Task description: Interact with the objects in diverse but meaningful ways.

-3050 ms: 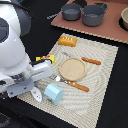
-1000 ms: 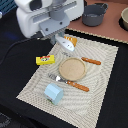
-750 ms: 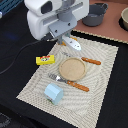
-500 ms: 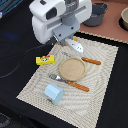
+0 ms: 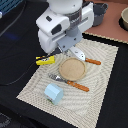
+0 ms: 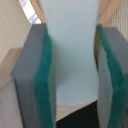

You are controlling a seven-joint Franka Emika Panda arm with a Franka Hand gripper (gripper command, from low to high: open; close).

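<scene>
Carton (image 5: 53, 93), pale blue and white, sits nearest on the woven mat (image 5: 35, 85) covering the dark tabletop (image 5: 20, 55). Further back, a yellow packet (image 5: 45, 60) lies at the mat's edge beside a tan plate (image 5: 73, 69). Over the plate, the claw (image 6: 72, 75) is squeezed on a white oblong piece (image 6: 70, 50), green pads (image 6: 46, 85) touching both sides.

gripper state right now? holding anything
gripper: closed on a white oblong piece, clamped between both green pads, above the tan plate.
</scene>
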